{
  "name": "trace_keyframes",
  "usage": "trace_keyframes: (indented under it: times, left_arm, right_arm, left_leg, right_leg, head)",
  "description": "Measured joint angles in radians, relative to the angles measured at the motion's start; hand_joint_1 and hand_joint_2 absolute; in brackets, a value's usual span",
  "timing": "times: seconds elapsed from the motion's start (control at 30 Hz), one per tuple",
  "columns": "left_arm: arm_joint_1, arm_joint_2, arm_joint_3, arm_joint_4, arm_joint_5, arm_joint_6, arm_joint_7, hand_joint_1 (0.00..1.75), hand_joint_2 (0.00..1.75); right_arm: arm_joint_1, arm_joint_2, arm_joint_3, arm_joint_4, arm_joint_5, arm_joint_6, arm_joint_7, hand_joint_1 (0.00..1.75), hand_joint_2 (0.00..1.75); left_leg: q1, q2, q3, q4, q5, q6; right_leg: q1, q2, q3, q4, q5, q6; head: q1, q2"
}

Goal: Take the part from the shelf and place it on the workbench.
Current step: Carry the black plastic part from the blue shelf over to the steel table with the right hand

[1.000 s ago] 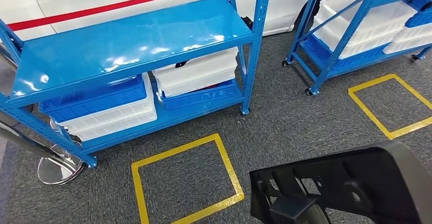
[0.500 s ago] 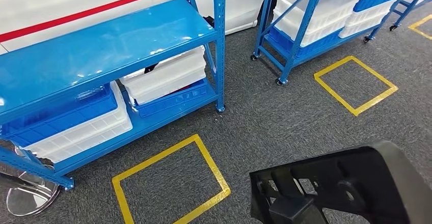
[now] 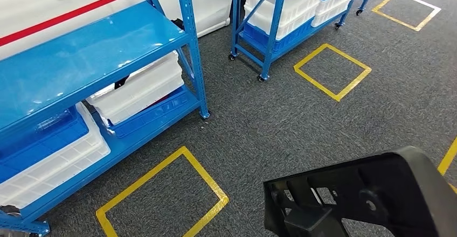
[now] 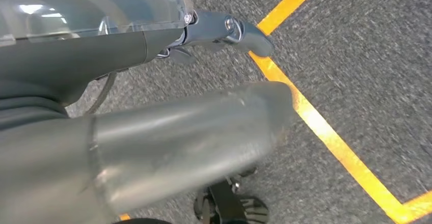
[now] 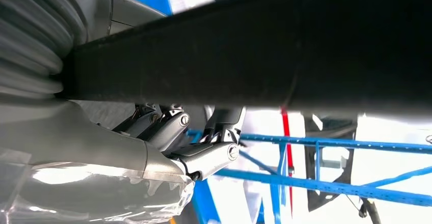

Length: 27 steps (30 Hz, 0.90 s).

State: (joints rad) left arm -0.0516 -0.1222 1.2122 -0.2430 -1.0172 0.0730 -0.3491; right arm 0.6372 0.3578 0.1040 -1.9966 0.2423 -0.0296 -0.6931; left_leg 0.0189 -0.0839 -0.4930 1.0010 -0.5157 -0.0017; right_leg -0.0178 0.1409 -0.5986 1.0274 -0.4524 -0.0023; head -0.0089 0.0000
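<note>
Part [image 3: 372, 194], big and black, is held up by the right hand [image 5: 168, 137] for carrying to the workbench, while the left hand [image 4: 204, 96] is kept free, holding nothing.

The floor is grey carpet [image 3: 280, 124] with yellow tape squares [image 3: 161, 194] marked on it; one square lies in front of each rack. A blue metal shelf rack [image 3: 81, 59] stands at the left, with white bins [image 3: 141, 89] and blue bins [image 3: 43, 140] on its lower level. A second blue rack on wheels [image 3: 269, 37] stands near it. Behind the racks is a white surface with a red stripe [image 3: 64, 16].
</note>
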Motion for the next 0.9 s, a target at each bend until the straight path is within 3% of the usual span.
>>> trace_keyframes:
  times: [0.07, 0.13, 0.2, 0.23, 0.27, 0.3, 0.37, 0.43, 0.5, 0.53, 0.6, 0.67, 0.7, 0.73, 0.77, 0.8, 0.83, 0.9]
  left_arm:
    - [-0.003, 0.0, 0.002, 0.0, 0.0, 0.0, -0.001, 0.0, 0.0]
    - [-0.001, -0.001, 0.004, 0.0, 0.0, 0.0, -0.001, 0.0, 0.0]
    - [0.003, -0.001, 0.008, 0.0, 0.0, 0.0, -0.001, 0.0, 0.0]
    - [0.004, 0.0, 0.009, 0.0, 0.0, 0.0, 0.0, 0.0, 0.0]
    - [0.003, 0.0, 0.009, 0.0, 0.0, 0.0, 0.0, 0.0, 0.0]
    - [0.002, 0.0, 0.01, 0.0, 0.0, 0.0, 0.0, 0.0, 0.0]
    - [-0.001, -0.001, 0.01, 0.0, 0.0, 0.0, 0.0, 0.0, 0.0]
    - [-0.002, -0.002, 0.01, 0.0, -0.002, 0.0, 0.001, 0.0, 0.0]
    - [-0.006, -0.002, 0.01, 0.0, -0.005, 0.0, 0.001, 0.0, 0.0]
    - [-0.008, -0.002, 0.01, 0.0, -0.008, 0.0, 0.0, 0.0, 0.0]
    - [-0.01, -0.003, 0.01, 0.0, -0.016, -0.001, -0.006, 0.0, 0.0]
    - [-0.006, -0.002, 0.01, 0.0, -0.02, -0.002, -0.013, 0.0, 0.0]
    - [-0.004, -0.002, 0.01, 0.0, -0.021, -0.002, -0.015, 0.0, 0.0]
    - [-0.002, -0.002, 0.01, 0.0, -0.022, -0.003, -0.017, 0.0, 0.0]
    - [-0.002, -0.001, 0.01, 0.0, -0.024, -0.004, -0.019, 0.0, 0.0]
    - [-0.002, -0.001, 0.01, 0.0, -0.028, -0.005, -0.02, 0.0, 0.0]
    - [-0.002, -0.001, 0.01, 0.0, -0.032, -0.006, -0.021, 0.0, 0.0]
    - [-0.001, -0.001, 0.009, 0.0, -0.039, -0.007, -0.021, 0.0, 0.0]
  right_arm:
    - [0.001, 0.0, -0.001, 0.0, 0.001, -0.001, 0.0, 1.75, 1.75]
    - [-0.001, 0.0, -0.001, 0.0, 0.002, -0.001, 0.0, 1.75, 1.75]
    - [-0.003, 0.0, -0.001, 0.001, 0.003, -0.002, 0.0, 1.75, 1.75]
    - [-0.002, 0.0, -0.001, 0.002, 0.003, -0.002, 0.0, 1.75, 1.75]
    - [-0.002, 0.0, -0.001, 0.002, 0.003, -0.002, 0.0, 1.75, 1.75]
    - [-0.002, 0.0, -0.001, 0.003, 0.003, -0.002, 0.0, 1.75, 1.75]
    - [-0.003, 0.0, -0.001, 0.003, 0.003, -0.002, 0.0, 1.75, 1.75]
    - [-0.005, 0.0, -0.001, 0.003, 0.003, -0.003, 0.0, 1.75, 1.75]
    - [-0.005, 0.0, -0.001, 0.003, 0.003, -0.005, -0.001, 1.75, 1.75]
    - [-0.005, 0.0, -0.002, 0.003, 0.003, -0.006, -0.001, 1.75, 1.75]
    - [-0.009, 0.0, -0.002, 0.003, 0.004, -0.009, -0.001, 1.75, 1.75]
    - [-0.013, 0.0, -0.001, 0.005, 0.004, -0.011, -0.002, 1.75, 1.75]
    - [-0.015, 0.0, -0.001, 0.006, 0.004, -0.012, -0.002, 1.75, 1.75]
    - [-0.015, 0.0, -0.001, 0.007, 0.005, -0.013, -0.002, 1.75, 1.75]
    - [-0.016, 0.0, -0.001, 0.008, 0.005, -0.014, -0.002, 1.75, 1.75]
    - [-0.017, 0.0, -0.002, 0.008, 0.007, -0.014, -0.002, 1.75, 1.75]
    - [-0.018, 0.0, -0.002, 0.008, 0.008, -0.014, -0.002, 1.75, 1.75]
    - [-0.022, 0.0, -0.003, 0.008, 0.012, -0.014, -0.002, 1.75, 1.75]
  left_leg:
    - [0.001, 0.03, 0.003, -0.011, 0.01, 0.015]
    - [-0.002, 0.065, 0.001, -0.017, 0.016, 0.025]
    - [-0.007, 0.101, -0.004, -0.015, 0.016, 0.027]
    - [-0.009, 0.119, -0.005, -0.015, 0.015, 0.027]
    - [-0.01, 0.134, -0.006, -0.014, 0.014, 0.027]
    - [-0.011, 0.148, -0.005, -0.014, 0.013, 0.026]
    - [-0.014, 0.169, 0.001, -0.011, 0.007, 0.021]
    - [-0.019, 0.188, 0.006, -0.009, 0.002, 0.012]
    - [-0.021, 0.21, 0.011, -0.01, -0.002, 0.005]
    - [-0.02, 0.204, 0.013, -0.006, -0.008, 0.0]
    - [-0.016, 0.155, -0.006, 0.049, -0.049, -0.008]
    - [-0.01, 0.102, -0.062, 0.177, -0.117, -0.014]
    - [-0.008, 0.094, -0.092, 0.241, -0.139, -0.017]
    - [-0.006, 0.091, -0.11, 0.276, -0.143, -0.019]
    - [-0.003, 0.09, -0.113, 0.275, -0.126, -0.021]
    - [0.001, 0.086, -0.097, 0.234, -0.091, -0.024]
    - [0.007, 0.073, -0.07, 0.167, -0.051, -0.027]
    - [0.013, 0.029, -0.026, 0.056, -0.007, -0.029]
  right_leg:
    - [0.003, -0.039, -0.016, 0.027, -0.022, 0.007]
    - [0.006, -0.106, -0.062, 0.128, -0.086, 0.011]
    - [0.004, -0.13, -0.117, 0.252, -0.14, 0.016]
    - [0.003, -0.134, -0.126, 0.277, -0.144, 0.018]
    - [0.003, -0.138, -0.113, 0.263, -0.129, 0.018]
    - [0.004, -0.146, -0.079, 0.211, -0.101, 0.016]
    - [0.011, -0.192, 0.009, 0.068, -0.053, 0.006]
    - [0.02, -0.222, 0.051, -0.006, -0.041, -0.007]
    - [0.022, -0.202, 0.049, -0.015, -0.039, -0.016]
    - [0.019, -0.191, 0.048, -0.019, -0.035, -0.021]
    - [0.012, -0.169, 0.048, -0.029, -0.026, -0.032]
    - [0.011, -0.145, 0.045, -0.03, -0.022, -0.037]
    - [0.011, -0.132, 0.044, -0.029, -0.021, -0.038]
    - [0.011, -0.118, 0.043, -0.027, -0.021, -0.038]
    - [0.011, -0.103, 0.043, -0.025, -0.021, -0.038]
    - [0.009, -0.089, 0.043, -0.021, -0.022, -0.036]
    - [0.008, -0.075, 0.043, -0.016, -0.024, -0.032]
    - [0.007, -0.048, 0.034, 0.001, -0.028, -0.019]
  head:
    - [0.004, 0.0]
    - [0.01, 0.0]
    - [0.013, 0.0]
    - [0.013, 0.0]
    - [0.013, 0.0]
    - [0.013, 0.0]
    - [0.013, 0.0]
    - [0.013, 0.0]
    - [0.012, 0.0]
    - [0.012, 0.0]
    - [0.009, 0.0]
    - [0.004, 0.0]
    - [0.004, 0.0]
    - [0.003, 0.0]
    - [0.003, 0.0]
    - [0.004, 0.0]
    - [0.004, 0.0]
    - [0.003, 0.0]
